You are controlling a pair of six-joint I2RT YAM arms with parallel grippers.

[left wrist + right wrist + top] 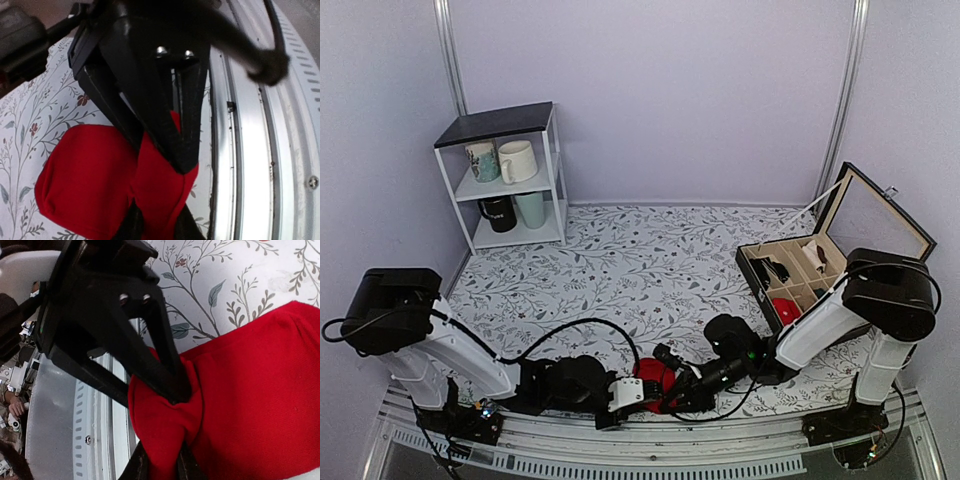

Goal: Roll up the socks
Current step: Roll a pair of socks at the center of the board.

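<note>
Top view: the socks (655,378) sit as a red lump at the table's (650,250) near edge, about the middle, right by the metal rail (620,445); left gripper (638,392) and right gripper (672,385) meet on them. Left wrist: its jaws pinch a red fold; the other pincer bites just beside. Right wrist: same deal, jaws nipped on fabric. My worry: with grips that close the fingers could clash; a tug apart could undo the lump or drag it onto the rail.
</note>
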